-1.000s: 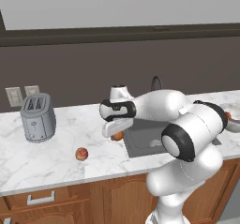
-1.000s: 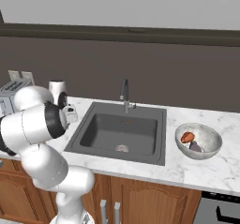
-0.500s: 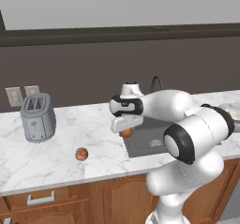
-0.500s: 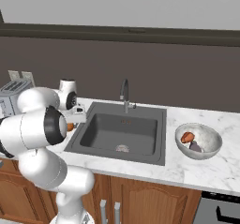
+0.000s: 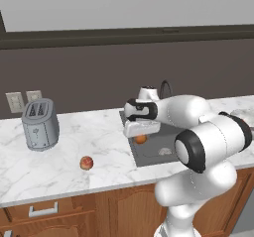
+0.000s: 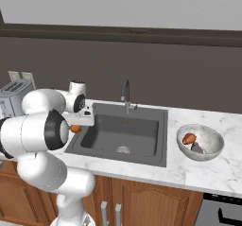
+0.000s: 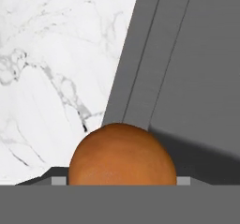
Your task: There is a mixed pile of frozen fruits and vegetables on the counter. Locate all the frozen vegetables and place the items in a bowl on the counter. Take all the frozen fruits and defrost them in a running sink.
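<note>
The gripper [image 5: 141, 135] has travelled right from the counter [image 5: 99, 147] to the sink [image 6: 124, 137] rim at frame centre — jaws clamped on the orange [image 7: 123, 155]. Release into the basin comes next; the apple [image 5: 86, 162] remains lower left.

Orange [image 7: 123, 153] sits between the jaws and is cut off low in the hand view; faucet [image 5: 164, 88] mostly behind the arm; bowl [image 5: 244, 115] clipped at the left base view's right edge.
</note>
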Motion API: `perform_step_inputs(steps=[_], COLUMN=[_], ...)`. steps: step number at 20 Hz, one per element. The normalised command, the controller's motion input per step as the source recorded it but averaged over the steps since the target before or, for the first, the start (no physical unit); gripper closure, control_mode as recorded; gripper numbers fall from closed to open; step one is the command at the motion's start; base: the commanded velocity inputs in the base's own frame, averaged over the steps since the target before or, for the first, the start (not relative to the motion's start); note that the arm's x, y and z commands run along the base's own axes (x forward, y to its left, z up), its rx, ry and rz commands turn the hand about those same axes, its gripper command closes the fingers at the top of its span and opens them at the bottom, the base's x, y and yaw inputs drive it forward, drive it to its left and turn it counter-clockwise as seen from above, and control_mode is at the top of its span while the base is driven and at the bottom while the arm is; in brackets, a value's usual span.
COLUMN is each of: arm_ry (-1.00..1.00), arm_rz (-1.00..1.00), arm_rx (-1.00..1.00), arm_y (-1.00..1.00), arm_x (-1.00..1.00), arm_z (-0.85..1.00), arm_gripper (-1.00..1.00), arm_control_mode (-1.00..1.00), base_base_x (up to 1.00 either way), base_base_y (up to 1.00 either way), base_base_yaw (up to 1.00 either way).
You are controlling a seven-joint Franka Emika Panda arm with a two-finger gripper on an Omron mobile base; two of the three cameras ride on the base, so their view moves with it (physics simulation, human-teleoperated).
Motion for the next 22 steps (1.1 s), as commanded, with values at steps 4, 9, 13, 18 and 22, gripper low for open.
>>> perform_step_inputs(steps=[4,9,13,18,22], arm_ry=[-0.07,-0.02,-0.02,-0.01,0.04], arm_rz=[-0.01,-0.05,0.00,0.00,0.00], arm_rx=[-0.01,-0.02,-0.05,-0.04,-0.01], arm_y=[-0.16,-0.46,-0.41,-0.31,-0.36], arm_x=[0.02,0.06,0.20,0.18,0.31], arm_z=[-0.02,-0.14,-0.04,-0.03,-0.17], arm_gripper=[1.00,1.00,1.00,1.00,1.00], arm_control_mode=[-1.00,-1.00,-1.00,-1.00,-1.00], base_base_x=[0.00,0.00,0.00,0.00,0.00], base_base_y=[0.00,0.00,0.00,0.00,0.00], base_base_yaw=[0.00,0.00,0.00,0.00,0.00])
